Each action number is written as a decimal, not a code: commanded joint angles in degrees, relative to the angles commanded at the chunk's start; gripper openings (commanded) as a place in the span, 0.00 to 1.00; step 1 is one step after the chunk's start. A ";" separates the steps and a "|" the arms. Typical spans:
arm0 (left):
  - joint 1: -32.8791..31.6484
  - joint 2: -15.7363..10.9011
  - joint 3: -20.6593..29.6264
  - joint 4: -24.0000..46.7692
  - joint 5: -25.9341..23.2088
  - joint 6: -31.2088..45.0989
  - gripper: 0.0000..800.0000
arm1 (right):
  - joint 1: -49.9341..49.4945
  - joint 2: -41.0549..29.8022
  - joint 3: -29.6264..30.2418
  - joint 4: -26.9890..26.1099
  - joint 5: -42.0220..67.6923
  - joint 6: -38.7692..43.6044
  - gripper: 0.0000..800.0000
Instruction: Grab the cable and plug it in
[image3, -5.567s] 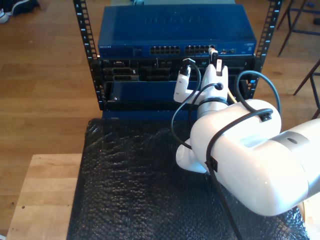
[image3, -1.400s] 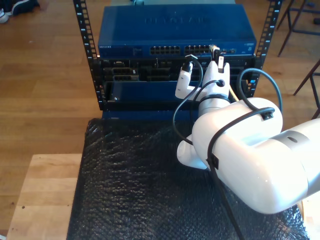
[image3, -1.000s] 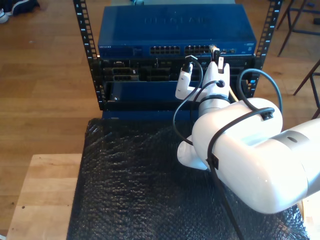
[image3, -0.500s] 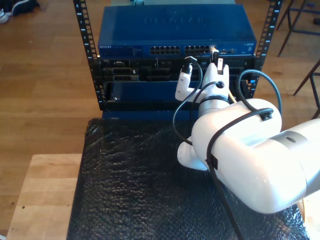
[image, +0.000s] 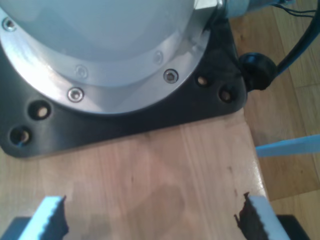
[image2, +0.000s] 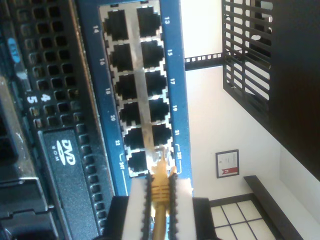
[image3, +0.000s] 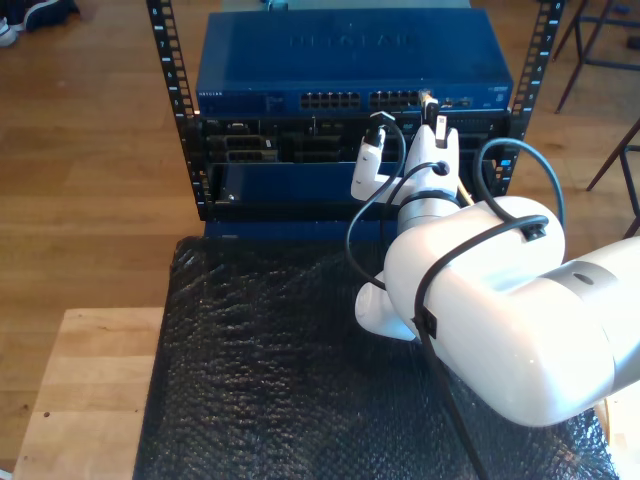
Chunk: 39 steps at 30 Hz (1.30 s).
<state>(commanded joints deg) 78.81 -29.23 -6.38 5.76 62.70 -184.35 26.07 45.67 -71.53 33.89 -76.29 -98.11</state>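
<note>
The yellow cable runs between the white fingers of my second gripper, which is shut on it. Its clear plug points at the last ports of the blue switch, at port 23T; I cannot tell if it is seated. In the exterior view my second gripper is at the right end of the port row of the switch, and a bit of the cable shows beside the wrist. My first gripper is open over a wooden tabletop.
The switch sits in a black rack above other units, one with a DVD drive. Black bubble wrap covers the table in front. A black mounting plate under an arm base lies close to my first gripper. Thick black cables loop over the second arm.
Compared with the oldest frame, my second gripper with the cable has edged slightly nearer the switch's ports. Over the last second it has hardly moved.
</note>
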 joint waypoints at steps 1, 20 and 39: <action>0.00 0.00 0.00 0.00 0.00 0.00 1.00 | 0.00 -0.09 0.00 0.00 0.00 0.00 0.00; 0.00 0.00 0.00 0.00 0.00 0.00 1.00 | 0.00 -0.26 -0.18 -0.79 0.09 0.09 0.00; 0.09 0.00 0.00 0.00 0.00 0.00 1.00 | -0.18 -0.26 -0.44 -1.58 1.32 0.09 0.00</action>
<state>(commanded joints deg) 78.90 -29.23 -6.38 5.76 62.70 -184.35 25.89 45.41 -71.97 32.31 -74.97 -98.02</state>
